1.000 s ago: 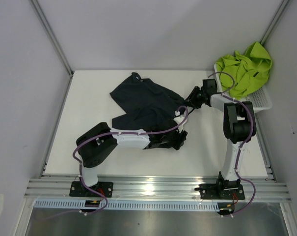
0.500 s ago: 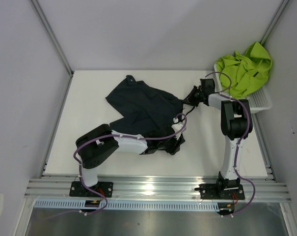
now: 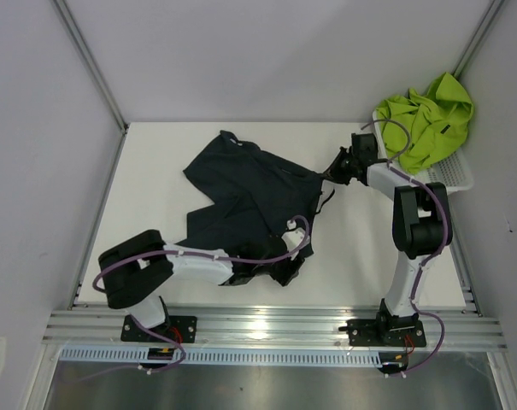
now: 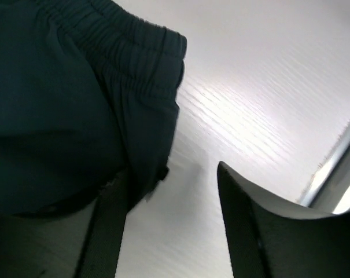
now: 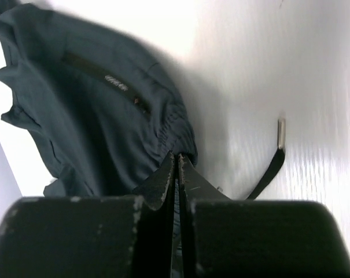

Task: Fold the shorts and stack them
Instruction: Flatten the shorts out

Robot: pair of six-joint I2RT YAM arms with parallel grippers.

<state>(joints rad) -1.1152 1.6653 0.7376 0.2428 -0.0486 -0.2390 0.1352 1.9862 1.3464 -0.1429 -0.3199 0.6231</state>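
Navy shorts (image 3: pixel 241 192) lie spread and rumpled across the middle of the white counter (image 3: pixel 155 188). The right gripper (image 3: pixel 331 171) is clenched on their far right corner, where the cloth comes to a point. The left gripper (image 3: pixel 285 269) sits at the near edge by the elastic waistband, jaws apart, with fabric against one finger and bare counter between them. Lime green shorts (image 3: pixel 425 120) are heaped in the white mesh basket (image 3: pixel 453 175) at the far right corner.
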